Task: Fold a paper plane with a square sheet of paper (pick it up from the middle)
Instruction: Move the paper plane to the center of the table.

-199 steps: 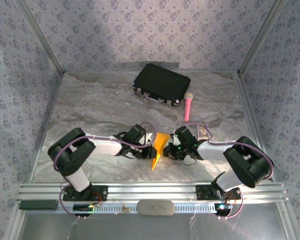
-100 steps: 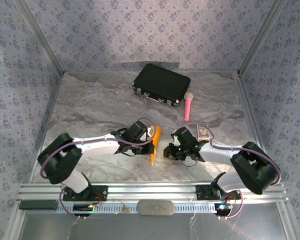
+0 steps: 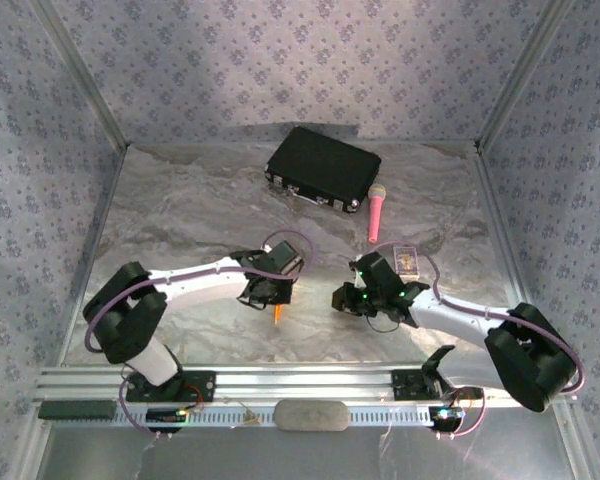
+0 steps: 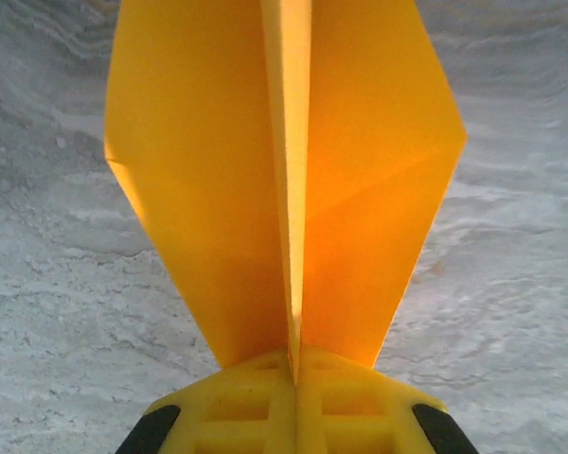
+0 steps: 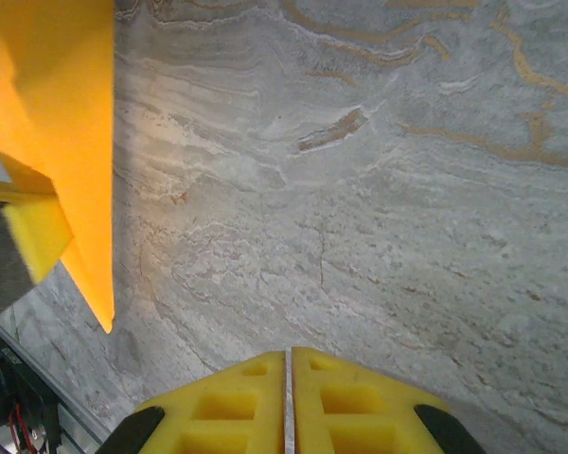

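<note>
The orange-yellow paper plane (image 4: pixel 284 161) is a pointed dart with a centre crease and two wings spread to either side. My left gripper (image 4: pixel 295 364) is shut on its centre fold and holds it off the marble table. From above, only the plane's orange tip (image 3: pixel 279 315) pokes out under the left gripper (image 3: pixel 272 292), left of the table's middle. My right gripper (image 3: pixel 340 299) hangs a little to the right, apart from the paper. Its jaws (image 5: pixel 288 364) are slightly open and hold nothing. The plane (image 5: pixel 71 132) sits at the right wrist view's upper left.
A black case (image 3: pixel 323 167) lies at the back centre, with a pink microphone (image 3: pixel 376 212) just right of it. A small patterned box (image 3: pixel 408 260) lies behind the right arm. An aluminium rail (image 3: pixel 300 385) runs along the near edge, and patterned walls close in the sides.
The left gripper has swung left and turned with the plane, so from above the paper shrank from a broad wedge to a small tip. The right gripper now stands apart from it.
</note>
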Robot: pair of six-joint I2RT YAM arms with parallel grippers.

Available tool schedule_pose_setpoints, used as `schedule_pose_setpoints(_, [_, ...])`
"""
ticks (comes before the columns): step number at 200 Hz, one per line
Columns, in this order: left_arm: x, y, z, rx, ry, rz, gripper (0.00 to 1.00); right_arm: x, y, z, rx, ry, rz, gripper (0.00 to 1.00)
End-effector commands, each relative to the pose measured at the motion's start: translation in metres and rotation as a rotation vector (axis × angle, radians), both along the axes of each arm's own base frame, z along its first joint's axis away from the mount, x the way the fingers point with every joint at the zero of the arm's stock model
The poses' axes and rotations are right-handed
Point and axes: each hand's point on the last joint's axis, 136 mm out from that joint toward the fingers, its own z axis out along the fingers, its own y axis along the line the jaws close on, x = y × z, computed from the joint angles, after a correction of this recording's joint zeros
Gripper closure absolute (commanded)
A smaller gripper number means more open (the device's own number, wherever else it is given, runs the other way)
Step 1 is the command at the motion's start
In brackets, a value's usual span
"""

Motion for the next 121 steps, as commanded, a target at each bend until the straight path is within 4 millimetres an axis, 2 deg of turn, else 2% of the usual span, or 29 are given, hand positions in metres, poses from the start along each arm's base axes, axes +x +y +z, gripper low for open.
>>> schedule_pose_setpoints(1, [-0.001,0.001,-0.001,0.049,0.012,0.001,1.00,0.006,-0.005,0.005,-0.017,-0.023,-0.022,0.89])
schedule_pose_setpoints(26, [-0.003,-0.001,-0.007,0.052,0.027,0.000,0.99,0.006,-0.006,0.006,-0.016,-0.024,-0.024,0.89])
schedule_pose_setpoints(60, [-0.004,-0.002,-0.009,0.051,0.030,-0.003,0.92,0.005,-0.007,0.004,-0.019,-0.018,-0.028,0.88])
schedule_pose_setpoints(121, [-0.004,-0.002,-0.012,0.063,0.034,-0.006,0.89,0.005,-0.008,0.002,-0.020,-0.016,-0.032,0.88])
